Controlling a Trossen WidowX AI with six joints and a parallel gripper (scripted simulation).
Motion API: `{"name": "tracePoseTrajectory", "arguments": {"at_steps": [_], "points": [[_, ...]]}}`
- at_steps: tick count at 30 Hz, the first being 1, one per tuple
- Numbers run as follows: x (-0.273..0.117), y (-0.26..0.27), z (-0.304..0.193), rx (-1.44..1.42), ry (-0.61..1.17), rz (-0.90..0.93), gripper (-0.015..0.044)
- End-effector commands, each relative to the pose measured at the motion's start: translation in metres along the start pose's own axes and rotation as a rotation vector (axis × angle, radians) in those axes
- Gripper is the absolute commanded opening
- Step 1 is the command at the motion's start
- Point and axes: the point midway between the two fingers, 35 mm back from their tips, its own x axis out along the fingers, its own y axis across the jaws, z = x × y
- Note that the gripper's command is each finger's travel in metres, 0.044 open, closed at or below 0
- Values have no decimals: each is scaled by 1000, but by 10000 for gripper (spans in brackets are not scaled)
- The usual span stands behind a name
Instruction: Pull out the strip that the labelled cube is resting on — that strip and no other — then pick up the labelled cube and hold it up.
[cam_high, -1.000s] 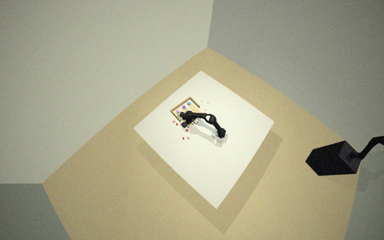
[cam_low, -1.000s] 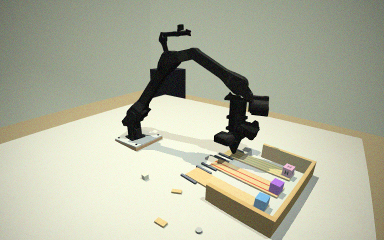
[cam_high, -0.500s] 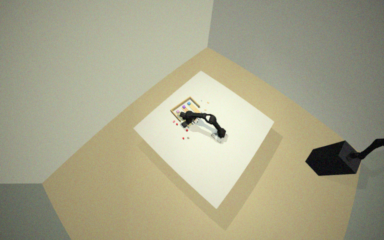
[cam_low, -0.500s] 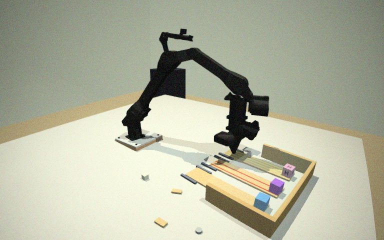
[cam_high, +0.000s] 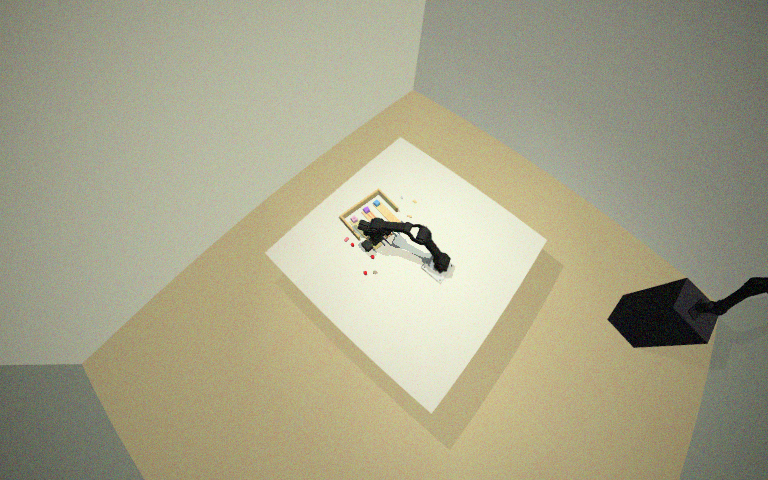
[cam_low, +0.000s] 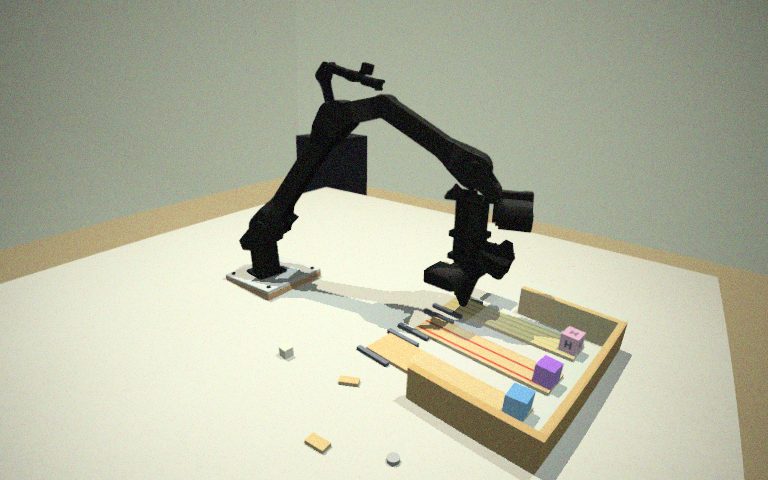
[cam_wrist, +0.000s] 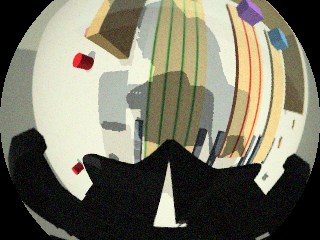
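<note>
The pink cube (cam_low: 572, 340) (cam_high: 353, 219) labelled H rests on the far end of the green-lined strip (cam_low: 523, 331) (cam_wrist: 175, 60). The purple cube (cam_low: 547, 371) (cam_wrist: 250, 12) (cam_high: 366, 210) rests on the red-lined strip (cam_low: 481, 352) (cam_wrist: 248, 65). The blue cube (cam_low: 518, 401) (cam_wrist: 278, 39) (cam_high: 376, 202) rests on the plain strip (cam_low: 394, 350) (cam_wrist: 276, 90). My gripper (cam_low: 464, 303) (cam_wrist: 170, 143) is shut and empty, pointing down over the near end of the green-lined strip, between its dark side bars. The labelled cube is out of the wrist view.
A low wooden wall (cam_low: 586, 380) (cam_wrist: 122, 32) surrounds the cubes on three sides, open toward the arm's base. Dark bars (cam_low: 372, 355) (cam_wrist: 217, 148) flank the near ends of the strips. Red pieces (cam_wrist: 83, 61) (cam_high: 365, 272) and small wooden blocks (cam_low: 317, 442) lie outside.
</note>
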Motion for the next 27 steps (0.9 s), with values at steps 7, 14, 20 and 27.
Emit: {"name": "tracePoseTrajectory", "arguments": {"at_steps": [7, 14, 20, 27], "points": [[4, 1, 0, 5, 4, 2, 0], [5, 1, -1, 5, 4, 2, 0], [5, 1, -9, 5, 5, 2, 0], [6, 1, -20, 5, 5, 2, 0]]}}
